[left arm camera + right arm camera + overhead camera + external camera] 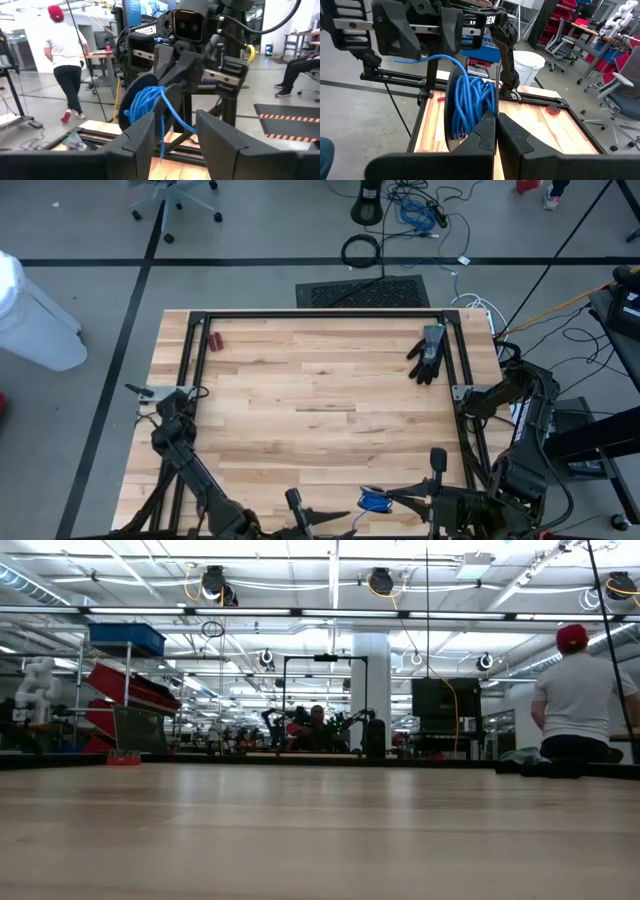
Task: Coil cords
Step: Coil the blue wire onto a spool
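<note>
The cords are one bright blue coil [373, 500], held in the air over the table's near edge. My right gripper [496, 122] is shut on its black spool, coming from the right [398, 500]. My left gripper [175, 125] faces the coil from the left [335, 515] and is open. One blue strand [162, 142] hangs down between its fingers. A loose end [415, 59] sticks out toward the left arm. The low view shows neither the cords nor a gripper. My right gripper pinches the thin rim of the spool at its near side [470, 127], between its two fingers. The fingers come roughly level from the table's right. The coil stands on edge beyond the fingertips, lifted clear of the table. My left gripper: whether a finger touches the hanging strand, I cannot tell.
A black glove [428, 355] lies at the table's far right, and small red-handled pliers [215, 340] lie at the far left. A black frame [320, 314] runs round the wooden top. A person stands in the room beyond the table.
</note>
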Tool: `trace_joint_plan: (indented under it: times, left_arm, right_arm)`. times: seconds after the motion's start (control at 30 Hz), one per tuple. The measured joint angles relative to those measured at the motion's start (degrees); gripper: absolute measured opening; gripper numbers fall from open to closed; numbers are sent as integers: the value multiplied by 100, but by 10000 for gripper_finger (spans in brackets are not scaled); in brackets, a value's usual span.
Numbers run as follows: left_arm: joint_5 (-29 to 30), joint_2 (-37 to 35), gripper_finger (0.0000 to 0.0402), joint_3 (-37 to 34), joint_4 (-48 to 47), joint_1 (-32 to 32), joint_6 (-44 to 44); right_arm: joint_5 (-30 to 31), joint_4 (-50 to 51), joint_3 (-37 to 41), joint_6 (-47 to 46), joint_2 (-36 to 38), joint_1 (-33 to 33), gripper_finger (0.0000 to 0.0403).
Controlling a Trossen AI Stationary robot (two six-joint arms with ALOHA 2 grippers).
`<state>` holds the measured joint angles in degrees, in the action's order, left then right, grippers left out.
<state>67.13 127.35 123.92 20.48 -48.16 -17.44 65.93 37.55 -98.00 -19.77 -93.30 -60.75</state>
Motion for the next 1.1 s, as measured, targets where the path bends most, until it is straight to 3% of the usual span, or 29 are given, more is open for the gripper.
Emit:
trace_joint_plan:
  times: [0.7, 0.83, 1.03, 1.1]
  left_arm:
    - [-116, 0, 145, -2, -47, 129, 192]
    - [-116, 0, 115, -2, -66, 133, 142]
    - [-116, 0, 22, -2, -182, 129, -108]
    - [-116, 0, 8, -2, -202, 129, -117]
  right_arm:
    - [2, -1, 0, -13, -2, 4, 0]
    - [2, -1, 1, -11, 0, 4, 0]
    - [2, -1, 0, -11, 0, 4, 0]
    - [2, -1, 0, -9, 0, 2, 0]
